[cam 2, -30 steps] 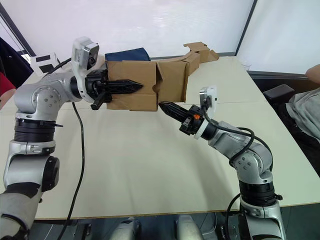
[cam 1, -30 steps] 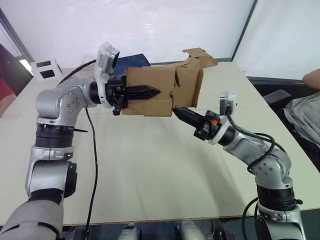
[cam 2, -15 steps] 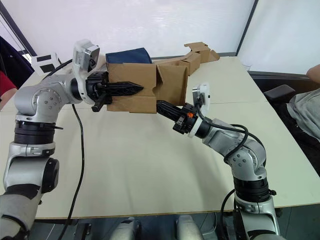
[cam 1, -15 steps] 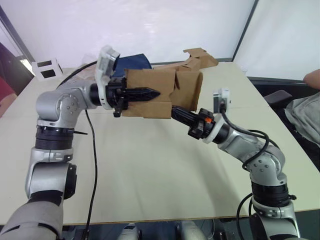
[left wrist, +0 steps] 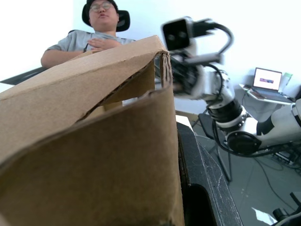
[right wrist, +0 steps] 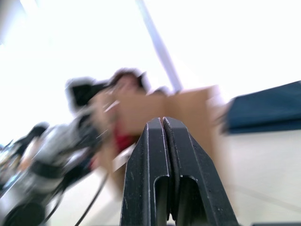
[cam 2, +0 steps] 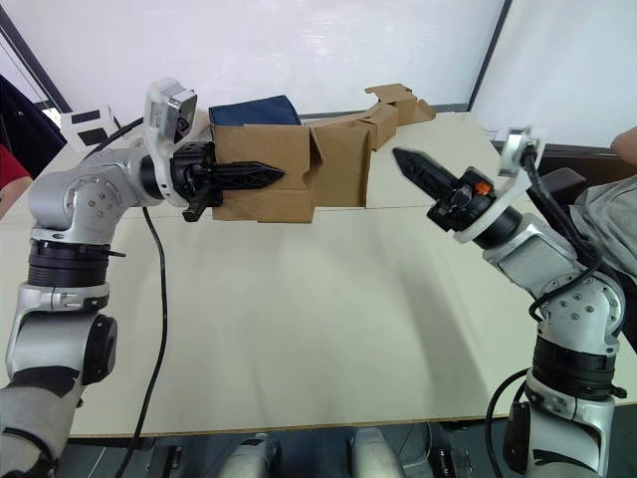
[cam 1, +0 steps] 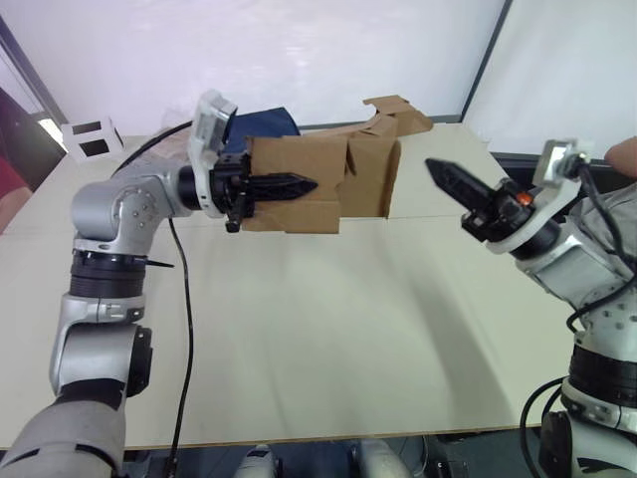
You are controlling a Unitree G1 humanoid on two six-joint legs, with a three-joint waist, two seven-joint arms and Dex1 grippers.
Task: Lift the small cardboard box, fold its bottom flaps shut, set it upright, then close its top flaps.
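The left gripper (cam 1: pixel 299 185) gripped the box (cam 1: pixel 299 184) aloft over the bench (cam 1: pixel 328 329); the right gripper (cam 1: pixel 438 169), jaws pressed together, hung apart and should probably push the flaps (cam 1: pixel 373 177) flat.

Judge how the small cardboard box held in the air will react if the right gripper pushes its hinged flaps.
The small cardboard box is probably light: the left gripper alone holds it aloft. Its flaps hang loosely at the open end, so they should swing easily. Its thin corrugated walls may flex under a hard push from the right gripper.
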